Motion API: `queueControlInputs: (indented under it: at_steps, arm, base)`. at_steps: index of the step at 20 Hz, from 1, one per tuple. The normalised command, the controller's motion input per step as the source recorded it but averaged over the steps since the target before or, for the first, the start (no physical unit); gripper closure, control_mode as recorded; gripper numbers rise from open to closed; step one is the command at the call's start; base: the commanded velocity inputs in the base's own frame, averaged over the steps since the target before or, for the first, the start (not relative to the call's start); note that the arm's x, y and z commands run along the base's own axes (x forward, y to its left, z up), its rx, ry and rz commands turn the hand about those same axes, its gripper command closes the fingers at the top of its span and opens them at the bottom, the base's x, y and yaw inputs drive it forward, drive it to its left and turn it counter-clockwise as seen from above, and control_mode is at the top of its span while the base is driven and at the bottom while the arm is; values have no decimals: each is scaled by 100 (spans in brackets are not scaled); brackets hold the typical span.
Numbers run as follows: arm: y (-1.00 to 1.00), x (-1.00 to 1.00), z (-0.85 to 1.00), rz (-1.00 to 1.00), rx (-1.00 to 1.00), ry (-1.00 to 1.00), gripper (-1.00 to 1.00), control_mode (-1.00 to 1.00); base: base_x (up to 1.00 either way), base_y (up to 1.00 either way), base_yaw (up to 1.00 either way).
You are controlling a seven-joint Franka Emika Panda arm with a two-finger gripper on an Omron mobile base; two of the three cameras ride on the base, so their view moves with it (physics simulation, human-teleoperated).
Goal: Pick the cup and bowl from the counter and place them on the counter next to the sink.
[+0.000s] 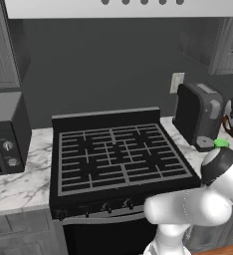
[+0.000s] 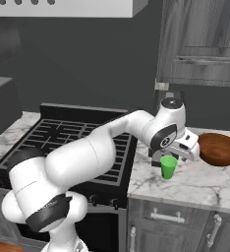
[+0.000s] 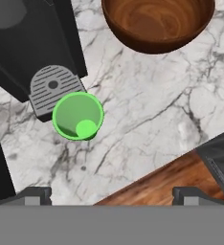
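Hand view: cup (image 3: 78, 116) interior from above, bowl (image 3: 158, 23) nearby.

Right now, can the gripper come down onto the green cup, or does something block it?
Probably yes. The gripper, jaws open, hangs just above the cup, which stands upright and open-topped. The coffee machine beside it could catch one jaw; the bowl stands well apart.

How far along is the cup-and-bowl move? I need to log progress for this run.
Nothing looks delivered yet. The cup stands upright on the counter by the coffee machine's drip tray, and the bowl sits nearby. In hand: the gripper hovers open above the cup, holding nothing. Left: grasp the cup, carry it beside the sink, then do the same with the bowl.
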Motion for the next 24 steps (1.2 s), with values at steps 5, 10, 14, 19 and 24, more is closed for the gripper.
queueControlInputs:
  at_steps: [5, 10, 14, 19, 24]
  arm:
    - [0, 0, -7, 0, 2, 0, -100, -100]
    - [0, 0, -4, 1, 1, 0, -100, -100]
    - [0, 10, -4, 0, 0, 0, -100, -100]
    - [3, 24, -5, 0, 0, 0, -100, -100]
    - [3, 25, -14, 0, 0, 0, -100, -100]
  base:
    - [0, 0, 0]
    - [0, 0, 0]
    - [0, 0, 0]
    - [0, 0, 0]
    - [0, 0, 0]
